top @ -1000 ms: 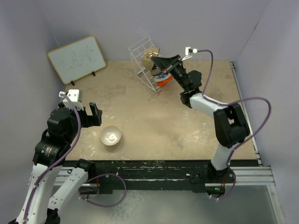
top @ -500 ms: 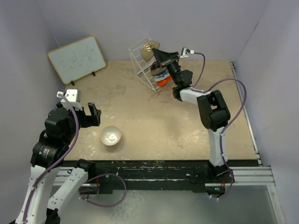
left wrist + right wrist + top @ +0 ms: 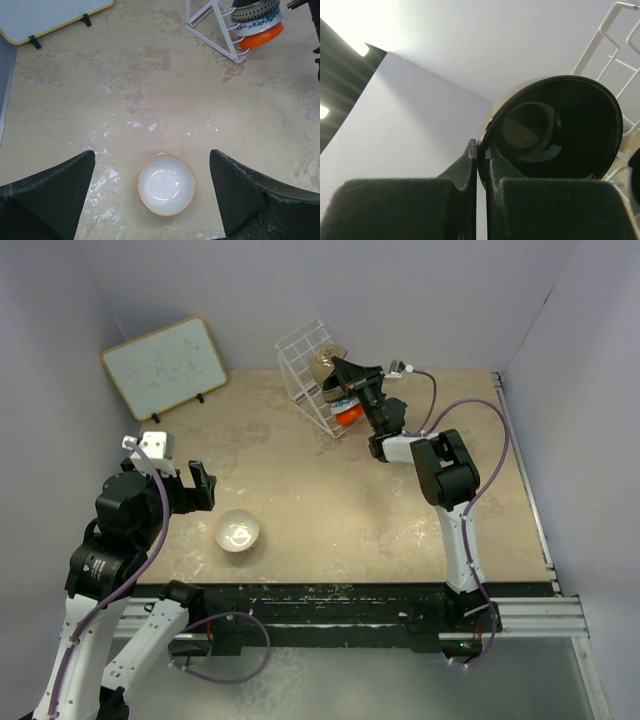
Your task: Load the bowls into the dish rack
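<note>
Top external view showed the right tool (image 3: 338, 368) at the top of the white dish rack (image 3: 305, 350), which stood at the far side of the counter (image 3: 330, 505). Right wrist view showed its two fingers (image 3: 465, 172) pressed narrow on the rim of a dark glossy bowl (image 3: 555, 130), which was held on edge at the rack. Lower in the rack, a patterned bowl (image 3: 256, 14) and an orange bowl (image 3: 261, 34) sat nested together. The left tool (image 3: 151, 167) hovered with its fingers wide apart above a white bowl (image 3: 166, 184) with an orange rim. That bowl lay upright on the counter, well apart from the rack. A whiteboard (image 3: 165, 365) stood at the far left.
</note>
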### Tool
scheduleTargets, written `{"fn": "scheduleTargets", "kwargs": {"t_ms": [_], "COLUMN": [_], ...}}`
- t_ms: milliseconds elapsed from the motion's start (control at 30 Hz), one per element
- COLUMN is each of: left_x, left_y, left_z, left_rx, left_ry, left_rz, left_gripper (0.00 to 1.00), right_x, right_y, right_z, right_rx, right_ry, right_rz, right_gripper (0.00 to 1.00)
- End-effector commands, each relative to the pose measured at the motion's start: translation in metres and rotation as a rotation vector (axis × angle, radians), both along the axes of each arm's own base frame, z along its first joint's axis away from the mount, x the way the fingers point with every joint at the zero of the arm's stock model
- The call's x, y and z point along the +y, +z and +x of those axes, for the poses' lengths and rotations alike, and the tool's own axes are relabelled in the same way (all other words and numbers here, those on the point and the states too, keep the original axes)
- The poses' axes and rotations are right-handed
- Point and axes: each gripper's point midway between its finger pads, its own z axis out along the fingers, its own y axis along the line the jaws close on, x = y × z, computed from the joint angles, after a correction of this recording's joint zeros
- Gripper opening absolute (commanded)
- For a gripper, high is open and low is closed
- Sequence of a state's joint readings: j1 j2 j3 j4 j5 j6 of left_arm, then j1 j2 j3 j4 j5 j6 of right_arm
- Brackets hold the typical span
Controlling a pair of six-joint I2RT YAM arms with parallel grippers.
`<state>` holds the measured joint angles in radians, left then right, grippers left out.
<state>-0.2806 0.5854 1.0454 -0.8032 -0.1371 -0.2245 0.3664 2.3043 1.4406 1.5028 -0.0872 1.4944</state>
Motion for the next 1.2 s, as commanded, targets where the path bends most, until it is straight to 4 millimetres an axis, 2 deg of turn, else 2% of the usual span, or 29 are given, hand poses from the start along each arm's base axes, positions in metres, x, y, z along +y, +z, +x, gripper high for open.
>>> {"fn": "scheduleTargets", "kwargs": {"t_ms": [0, 300, 900, 1167], "left_x": [0.001, 0.000, -0.001, -0.002], "left_y": [0.016, 0.013, 0.010, 0.008], "left_z": [0.001, 0.003, 0.005, 0.006], "left_rx": [-0.050, -0.041, -0.038, -0.032], "left_ry": [0.002, 0.004, 0.002, 0.001], "left_rz": [-0.011, -0.010, -0.014, -0.017], "left_gripper": [0.99, 0.99, 0.99, 0.99], "right_x": [-0.038, -0.046, -0.041, -0.042], "right_y": [0.121, 0.099, 0.062, 0.048], "right_z": [-0.066, -0.048, -0.029, -0.024], "right_rx": [-0.468, -0.443, -0.358, -0.308], "right_ry": [-0.010, -0.013, 0.007, 0.008], "right_rz": [0.235, 0.255, 0.259, 0.268], "right_gripper": [0.00, 0.00, 0.00, 0.10]}}
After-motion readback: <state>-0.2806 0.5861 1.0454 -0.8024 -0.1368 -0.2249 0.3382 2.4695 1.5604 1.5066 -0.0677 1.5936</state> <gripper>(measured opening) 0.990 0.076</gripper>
